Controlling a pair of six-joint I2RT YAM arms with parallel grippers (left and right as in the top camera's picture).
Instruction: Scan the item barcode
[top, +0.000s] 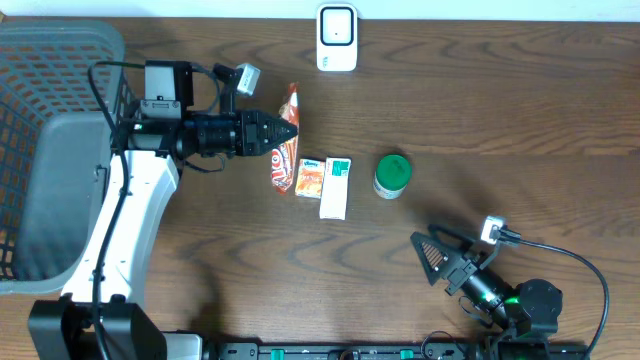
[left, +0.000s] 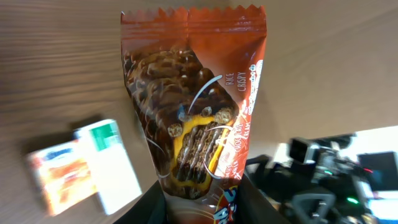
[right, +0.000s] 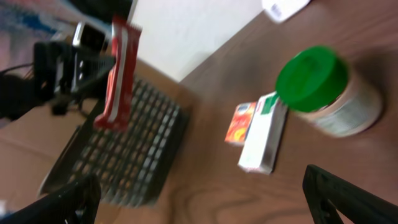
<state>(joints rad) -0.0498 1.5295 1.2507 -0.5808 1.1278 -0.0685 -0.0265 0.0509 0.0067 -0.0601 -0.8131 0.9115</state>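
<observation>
My left gripper (top: 284, 131) is shut on a red-brown chocolate snack bar (top: 289, 108), held off the table left of the middle. In the left wrist view the bar (left: 193, 106) rises from between my black fingers (left: 153, 206), picture side facing the camera; no barcode shows. The right wrist view has the bar (right: 120, 74) hanging upright in the left gripper (right: 93, 67). A white scanner (top: 337, 37) stands at the table's far edge. My right gripper (top: 436, 256) moves open above the table near the front right, nothing between its fingertips (right: 68, 200).
A small orange box (top: 309, 176), a white and green box (top: 335, 187) and a green-lidded jar (top: 392, 175) sit mid-table. A grey basket (top: 40, 60) fills the left side. Bare wood lies between the jar and the right gripper.
</observation>
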